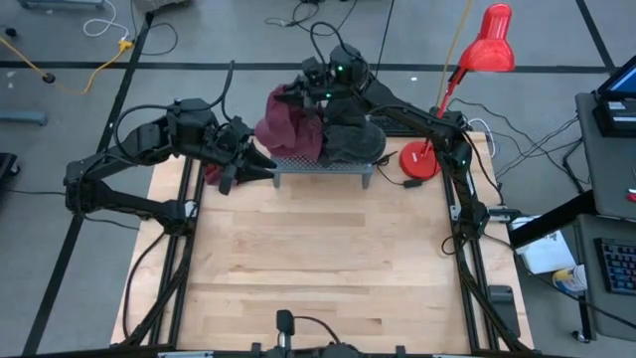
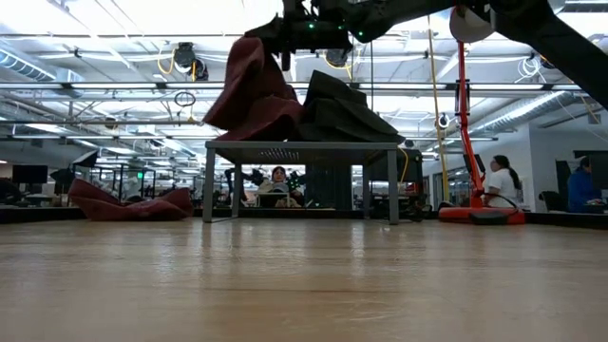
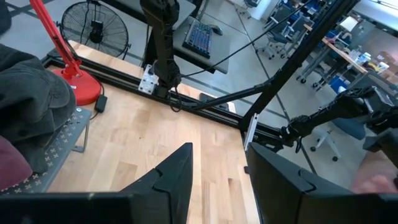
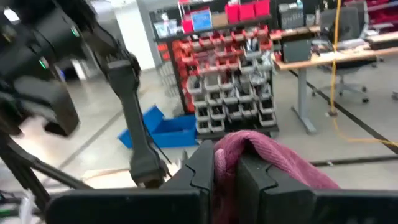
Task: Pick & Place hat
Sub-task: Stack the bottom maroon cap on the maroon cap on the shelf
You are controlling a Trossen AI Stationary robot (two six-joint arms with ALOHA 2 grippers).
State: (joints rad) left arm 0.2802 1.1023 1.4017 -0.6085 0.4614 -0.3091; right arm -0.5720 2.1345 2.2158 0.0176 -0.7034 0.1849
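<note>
The right gripper (image 1: 301, 94) hangs above the small perforated metal rack (image 1: 323, 166) at the far edge of the wooden surface (image 1: 318, 259), its fingers (image 4: 202, 165) closed on a maroon hat (image 1: 288, 124) — the cloth is pinched between them and drapes down onto the rack's left end. A dark grey hat (image 1: 353, 139) lies on the rack just beside it. Another maroon hat (image 2: 128, 202) lies on the surface left of the rack. The left gripper (image 1: 260, 167) sits by the rack's left end, fingers (image 3: 177, 177) apart and empty. A red desk lamp (image 1: 477, 60) stands near the far right corner.
</note>
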